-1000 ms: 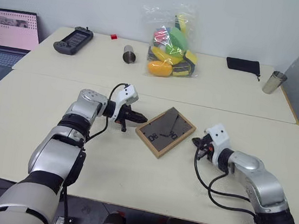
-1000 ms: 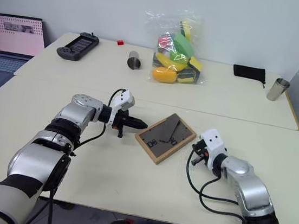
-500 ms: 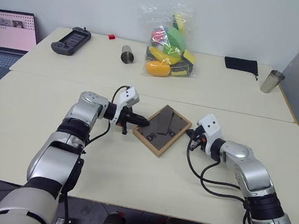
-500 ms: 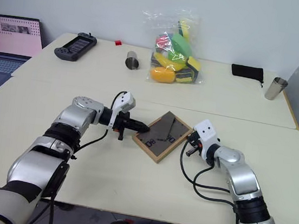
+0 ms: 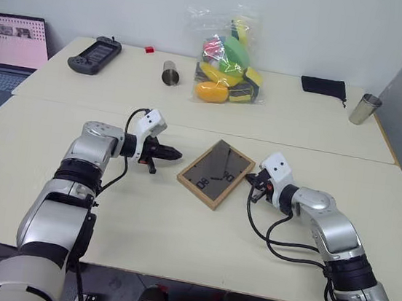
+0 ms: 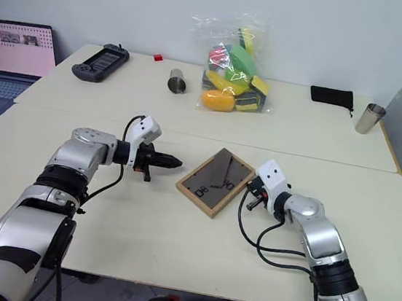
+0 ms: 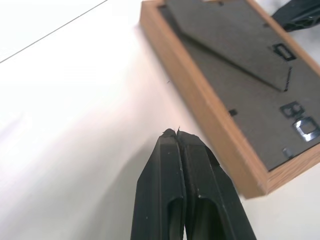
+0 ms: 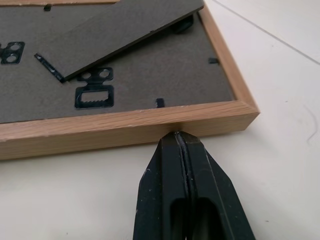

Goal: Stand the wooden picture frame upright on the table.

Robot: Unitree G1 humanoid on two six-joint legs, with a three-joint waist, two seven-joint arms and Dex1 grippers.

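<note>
Right gripper (image 8: 181,136) touches wooden picture frame (image 5: 215,173) edge.

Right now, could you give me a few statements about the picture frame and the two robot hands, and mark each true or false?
1. The wooden picture frame lies back side up on the table. True.
2. The left gripper grips the frame's edge. False: it is shut on nothing, beside the frame.
3. The right gripper is shut, its tip at the frame's wooden edge. True.
4. The frame stands upright. False: it lies flat.
</note>
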